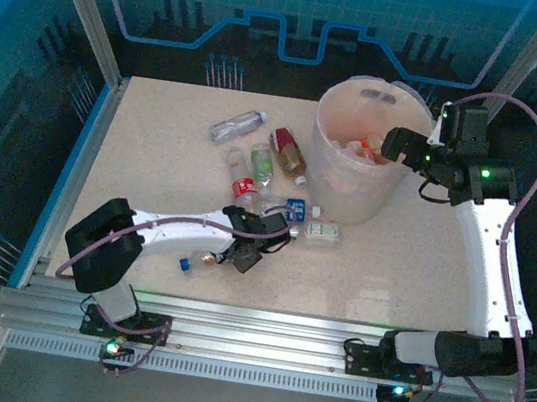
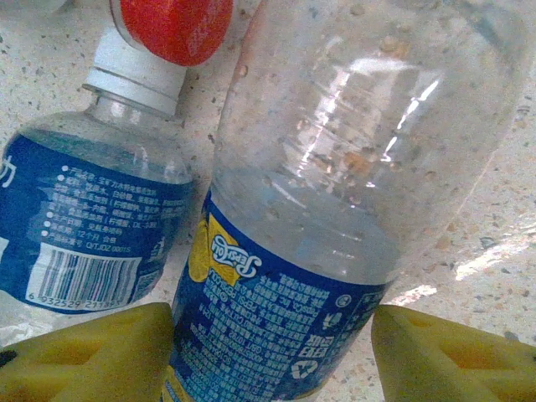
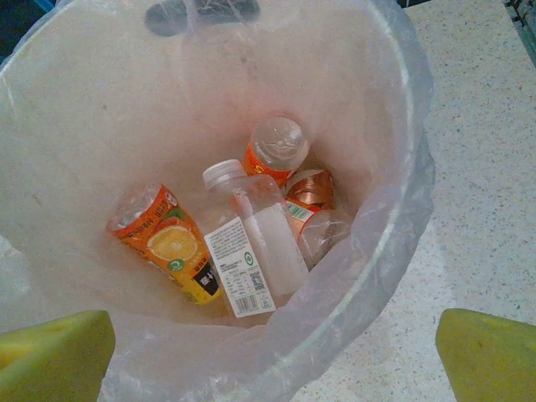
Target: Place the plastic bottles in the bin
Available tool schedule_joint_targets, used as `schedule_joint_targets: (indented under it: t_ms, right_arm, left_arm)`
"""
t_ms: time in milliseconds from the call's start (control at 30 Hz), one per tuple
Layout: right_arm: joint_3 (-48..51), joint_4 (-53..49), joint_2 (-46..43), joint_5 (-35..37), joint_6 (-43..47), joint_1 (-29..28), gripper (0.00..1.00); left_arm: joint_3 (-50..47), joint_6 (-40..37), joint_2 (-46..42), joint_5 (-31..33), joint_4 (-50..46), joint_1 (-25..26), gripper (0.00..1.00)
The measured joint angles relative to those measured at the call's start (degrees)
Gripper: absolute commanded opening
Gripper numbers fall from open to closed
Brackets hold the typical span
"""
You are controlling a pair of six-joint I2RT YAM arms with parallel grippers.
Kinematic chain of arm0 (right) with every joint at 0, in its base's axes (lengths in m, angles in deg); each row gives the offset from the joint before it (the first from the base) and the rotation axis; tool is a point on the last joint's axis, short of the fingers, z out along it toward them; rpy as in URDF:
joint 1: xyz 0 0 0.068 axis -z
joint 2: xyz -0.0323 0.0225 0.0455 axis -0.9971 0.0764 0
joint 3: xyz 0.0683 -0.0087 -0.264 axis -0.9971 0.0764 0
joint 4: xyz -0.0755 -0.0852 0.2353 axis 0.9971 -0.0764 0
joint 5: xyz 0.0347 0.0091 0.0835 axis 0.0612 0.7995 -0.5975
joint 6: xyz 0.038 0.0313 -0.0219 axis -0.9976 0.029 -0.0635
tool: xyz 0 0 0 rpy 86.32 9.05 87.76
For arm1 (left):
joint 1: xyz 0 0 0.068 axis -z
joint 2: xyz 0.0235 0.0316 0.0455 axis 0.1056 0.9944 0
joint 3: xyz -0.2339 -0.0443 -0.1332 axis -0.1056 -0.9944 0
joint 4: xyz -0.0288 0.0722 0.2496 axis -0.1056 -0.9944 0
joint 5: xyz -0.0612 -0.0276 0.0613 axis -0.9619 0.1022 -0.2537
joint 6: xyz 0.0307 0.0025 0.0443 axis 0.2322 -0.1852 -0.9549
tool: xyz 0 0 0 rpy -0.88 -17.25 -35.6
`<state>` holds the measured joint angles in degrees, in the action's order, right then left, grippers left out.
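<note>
The left gripper (image 1: 266, 233) is low over the table (image 1: 151, 173), at the near edge of the group of plastic bottles (image 1: 259, 164) that lie loose in the middle. In the left wrist view, a clear bottle with a blue label (image 2: 335, 167) lies directly between its yellow fingers (image 2: 84, 356). The long axis of this bottle runs straight away from the hand, so the fingers stand across its width, at the label end. The jaws are partly apart. The left finger seems to touch the label, but on the right side I see a thin gap, so I judge the bottle is not yet gripped.

A second blue-label bottle with a white cap (image 2: 92, 226) lies just beside it on the left, and a red cap (image 2: 176, 25) is beyond.

The bin (image 1: 333, 120) stands to the far right of this hand, so the bottle must be lifted and carried that way. The left arm is clearly the nearer one to this bottle.

The right gripper (image 3: 272, 352) hangs above the bin's right rim with its fingers wide apart and nothing between them. Several bottles (image 3: 251, 251) already lie in the bottom of the bin.
</note>
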<state>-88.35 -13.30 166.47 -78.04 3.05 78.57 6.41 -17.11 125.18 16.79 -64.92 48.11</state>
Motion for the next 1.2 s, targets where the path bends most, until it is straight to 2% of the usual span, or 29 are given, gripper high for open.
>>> schedule_joint_targets:
  t_ms: [267,767,1000,1200]
  right_arm:
    - [0.0,0.0,0.0,-0.2,-0.6,0.1,1.00]
    - [0.0,0.0,0.0,-0.5,-1.0,0.4,1.00]
    - [0.0,0.0,0.0,-0.9,-1.0,0.6,1.00]
    - [0.0,0.0,0.0,-1.6,-1.1,0.7,1.00]
  left_arm:
    - [0.0,0.0,1.4,-1.9,0.0,1.2,0.74]
    - [-1.2,-0.9,4.0,-2.0,1.9,1.2,0.74]
    - [-1.4,-1.2,4.4,-1.9,2.2,1.2,0.56]
    - [-1.4,-1.2,4.2,-1.8,2.1,1.2,0.53]
